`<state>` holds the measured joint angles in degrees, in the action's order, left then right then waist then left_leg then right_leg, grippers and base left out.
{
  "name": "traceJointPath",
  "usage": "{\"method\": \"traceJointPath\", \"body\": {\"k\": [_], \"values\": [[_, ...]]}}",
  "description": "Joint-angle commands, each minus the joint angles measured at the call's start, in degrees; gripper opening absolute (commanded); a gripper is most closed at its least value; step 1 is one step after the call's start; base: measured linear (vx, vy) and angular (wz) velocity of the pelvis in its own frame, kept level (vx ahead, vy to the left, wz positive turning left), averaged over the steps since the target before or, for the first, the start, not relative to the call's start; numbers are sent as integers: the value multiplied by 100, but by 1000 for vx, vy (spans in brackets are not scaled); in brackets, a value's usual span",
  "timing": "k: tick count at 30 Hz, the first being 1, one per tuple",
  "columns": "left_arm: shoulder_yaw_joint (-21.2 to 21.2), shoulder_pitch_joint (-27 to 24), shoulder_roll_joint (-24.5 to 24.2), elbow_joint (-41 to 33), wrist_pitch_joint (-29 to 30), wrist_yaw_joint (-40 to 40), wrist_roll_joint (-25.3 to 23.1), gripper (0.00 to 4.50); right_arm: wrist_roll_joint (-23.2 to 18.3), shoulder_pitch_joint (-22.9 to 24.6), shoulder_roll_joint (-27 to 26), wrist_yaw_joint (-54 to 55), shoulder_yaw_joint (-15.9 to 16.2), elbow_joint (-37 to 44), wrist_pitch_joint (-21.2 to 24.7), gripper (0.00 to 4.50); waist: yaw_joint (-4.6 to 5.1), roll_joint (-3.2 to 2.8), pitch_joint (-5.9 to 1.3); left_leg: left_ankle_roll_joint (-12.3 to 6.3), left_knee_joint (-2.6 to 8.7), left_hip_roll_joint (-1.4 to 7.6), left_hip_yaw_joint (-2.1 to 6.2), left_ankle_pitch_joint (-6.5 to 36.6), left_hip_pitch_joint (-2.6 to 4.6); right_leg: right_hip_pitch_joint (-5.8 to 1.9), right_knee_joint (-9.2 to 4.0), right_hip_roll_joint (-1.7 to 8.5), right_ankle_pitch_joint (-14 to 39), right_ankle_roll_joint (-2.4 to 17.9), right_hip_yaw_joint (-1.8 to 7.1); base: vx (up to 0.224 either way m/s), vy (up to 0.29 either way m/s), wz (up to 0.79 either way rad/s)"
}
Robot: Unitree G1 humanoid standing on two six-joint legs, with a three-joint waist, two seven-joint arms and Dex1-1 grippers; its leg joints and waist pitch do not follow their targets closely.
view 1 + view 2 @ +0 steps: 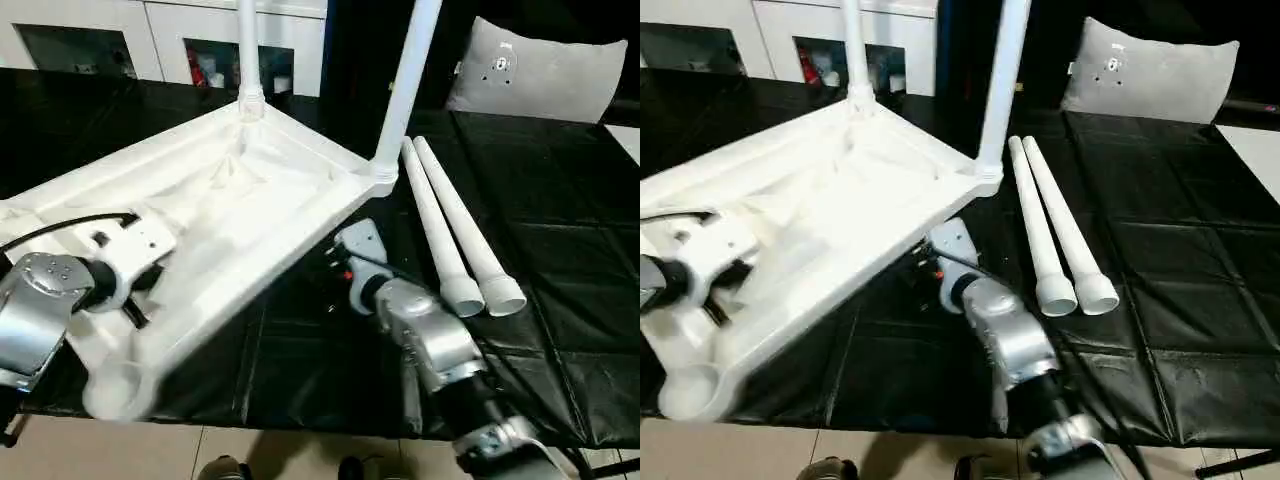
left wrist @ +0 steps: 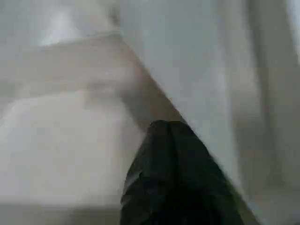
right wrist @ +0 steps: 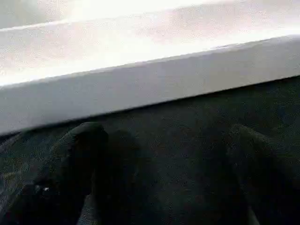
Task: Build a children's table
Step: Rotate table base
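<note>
- On the black-covered bench [image 1: 560, 300]: children's table [image 1: 250, 210] upside down and tilted, two legs [image 1: 405, 90] already seated in the far corner sockets, two loose legs [image 1: 455, 235] side by side just beside its right edge.
- Step in hand, as judged: repositioning of the table; near corner socket [image 1: 120, 388] empty.
- Left hand [image 2: 173, 154] closed, pressed against the ribbed underside near the left rim; grip on plastic not discernible.
- Right hand [image 3: 159, 173] wide open, empty, just below the table's near edge, loose legs nearby to its right.
- Next move, as judged: reach right, grasp of one loose leg, wide-end alignment with an empty socket.
</note>
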<state>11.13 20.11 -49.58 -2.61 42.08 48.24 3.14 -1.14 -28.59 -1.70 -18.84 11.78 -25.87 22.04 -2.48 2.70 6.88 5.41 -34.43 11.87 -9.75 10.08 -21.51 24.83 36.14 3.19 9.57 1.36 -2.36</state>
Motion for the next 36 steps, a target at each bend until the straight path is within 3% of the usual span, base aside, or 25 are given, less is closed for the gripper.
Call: {"method": "traceJointPath", "body": {"k": [1, 3, 8, 11, 14, 18, 20, 22, 26, 30, 34, 36], "values": [[250, -50, 6, -457, -71, 711, 480, 5, 23, -79, -30, 29, 14, -191, -71, 450, 14, -253, -512, 422, 426, 61, 5, 1345, 123, -330, -357, 316, 880, 1214, 253, 0, 0, 0], [370, -115, -78, -682, -54, 1168, 707, 5, 34, -127, -64, 42, -1, -280, -133, 450, 35, -226, -499, 418, 438, 45, 13, 1425, 113, -339, -375, 327, 1098, 1147, 257, 0, 0, 0], [570, -145, -55, -923, -190, 1761, 1034, 5, 17, -295, -57, 75, -74, -425, -200, 450, 88, -232, -483, 425, 440, 45, 17, 1678, 156, -319, -430, 339, 1619, 1062, 264, 0, 0, 0], [634, -44, 169, -884, -110, 1761, 1096, 5, 29, -441, -55, 79, -129, -602, -322, 450, 97, -243, -496, 430, 431, 45, 8, 1616, 149, -329, -425, 335, 1575, 1063, 267, 0, 0, 0], [632, 201, 591, -499, -410, 1460, 878, 5, 100, -582, -37, 125, -180, -736, -431, 450, 90, -234, -501, 397, 417, 36, -7, 1497, 146, -334, -424, 313, 1445, 1058, 267, 0, 0, 0], [523, 795, 1276, 735, -1141, 356, 204, 5, 172, -713, 42, 167, -258, -699, -446, 450, 74, -225, -507, 374, 417, 16, 0, 1476, 127, -369, -439, 296, 1457, 964, 254, 0, 0, 0], [514, 851, 1314, 858, -1232, 258, 154, 5, 162, -722, 48, 170, -273, -692, -438, 450, 85, -202, -521, 378, 418, 14, 24, 1441, 95, -407, -439, 321, 1595, 872, 252, 0, 0, 0], [593, 1080, 1342, 1369, -1687, -136, -173, 5, 167, -695, 109, 179, -292, -564, -394, 450, 99, -199, -525, 339, 405, 15, 27, 1398, 99, -388, -464, 318, 1634, 831, 261, 0, 0, 0], [631, 1356, 1468, 2071, -2289, -517, -500, 5, 183, -659, 206, 163, -349, -424, -358, 450, 73, -225, -530, 290, 401, 31, 19, 1286, 117, -369, -454, 301, 1366, 928, 267, 0, 0, 0], [754, 1562, 1692, 2812, -3350, -674, -723, 5, 194, -553, 332, 187, -425, -206, -252, 450, 34, -233, -557, 288, 397, 45, 14, 1177, 125, -385, -429, 311, 1037, 1041, 275, 0, 0, 0], [531, 1470, 1902, 2617, -3334, -560, -398, 5, 241, -422, 468, 274, -469, 243, -102, 450, 3, -239, -582, 312, 390, 49, -3, 1091, 126, -407, -382, 309, 775, 1141, 270, 0, 0, 0], [229, 1288, 2059, 2207, -2981, -504, 10, 5, 253, -352, 521, 523, -659, 691, 312, 450, -15, -239, -584, 337, 390, 59, -7, 1090, 133, -410, -378, 318, 768, 1189, 268, 0, 0, 0]]}}
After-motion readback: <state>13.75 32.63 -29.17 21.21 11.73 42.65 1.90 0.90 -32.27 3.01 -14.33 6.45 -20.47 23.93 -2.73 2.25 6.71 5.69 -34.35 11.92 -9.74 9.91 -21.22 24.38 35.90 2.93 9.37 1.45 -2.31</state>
